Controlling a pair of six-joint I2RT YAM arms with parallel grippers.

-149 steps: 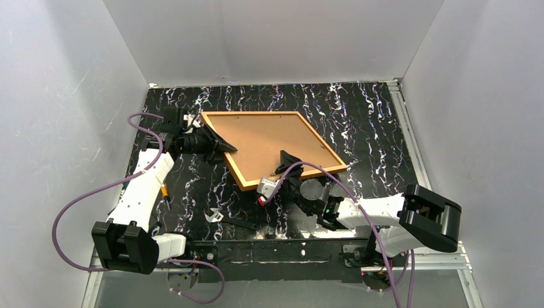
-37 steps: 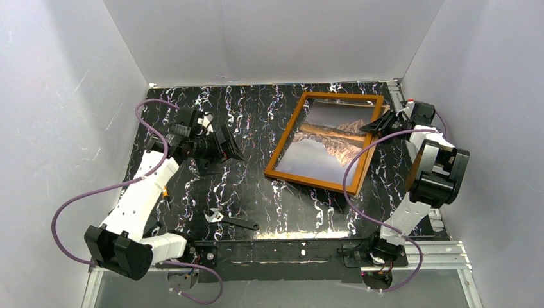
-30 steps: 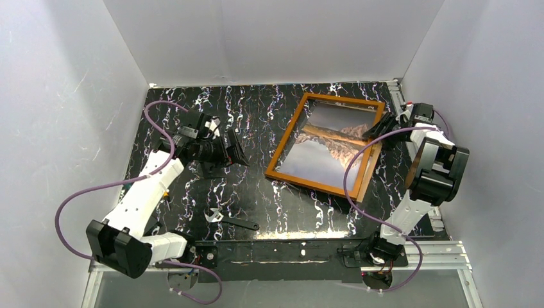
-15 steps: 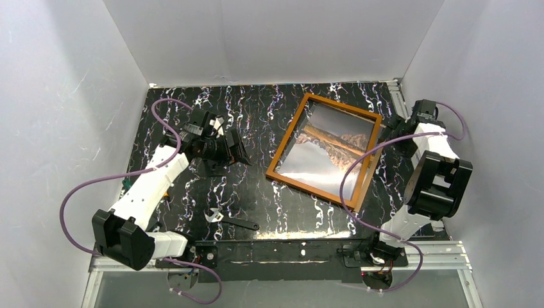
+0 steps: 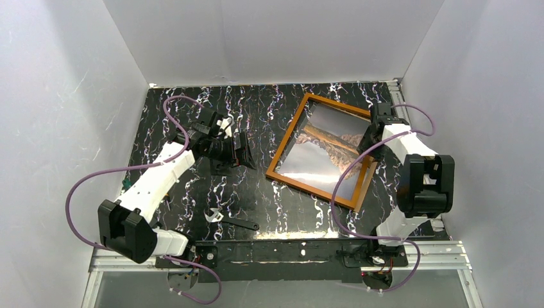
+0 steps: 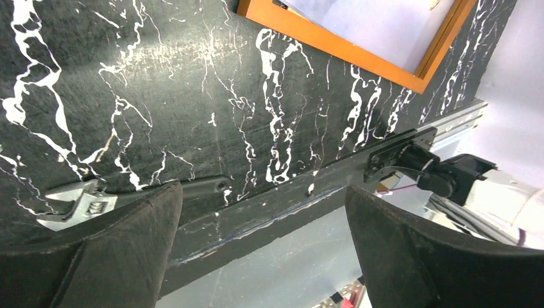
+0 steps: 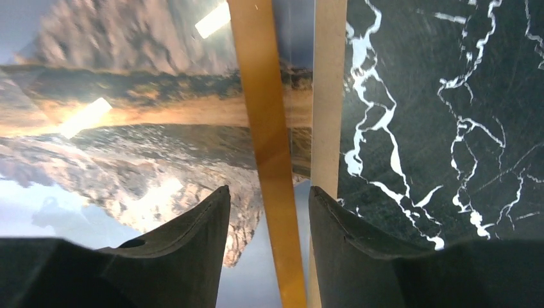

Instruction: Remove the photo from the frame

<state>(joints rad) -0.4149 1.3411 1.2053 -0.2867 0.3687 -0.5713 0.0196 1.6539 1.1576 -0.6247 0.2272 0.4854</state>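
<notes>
The orange-brown frame [image 5: 288, 135] lies face up right of centre. Inside it shows the photo [image 5: 321, 151], brown mountains mirrored in water. In the right wrist view the frame's rail [image 7: 263, 96] crosses over the photo [image 7: 128, 128], and the photo's tan board edge [image 7: 328, 96] sticks out beyond the rail. My right gripper [image 5: 370, 138] [image 7: 268, 192] straddles that right rail, open, with a gap on each side. My left gripper [image 5: 247, 151] [image 6: 261, 192] hangs wide open and holds nothing, left of the frame [image 6: 359, 51].
A metal wrench [image 5: 231, 221] [image 6: 83, 202] lies near the table's front edge, below my left gripper. White walls close in on three sides. The right arm's purple cable loops over the frame's lower right corner [image 5: 351, 204].
My right gripper swung in from the table's right edge to over the frame's right rail, and its jaws narrowed. The left gripper drifted right toward the frame, still open.
</notes>
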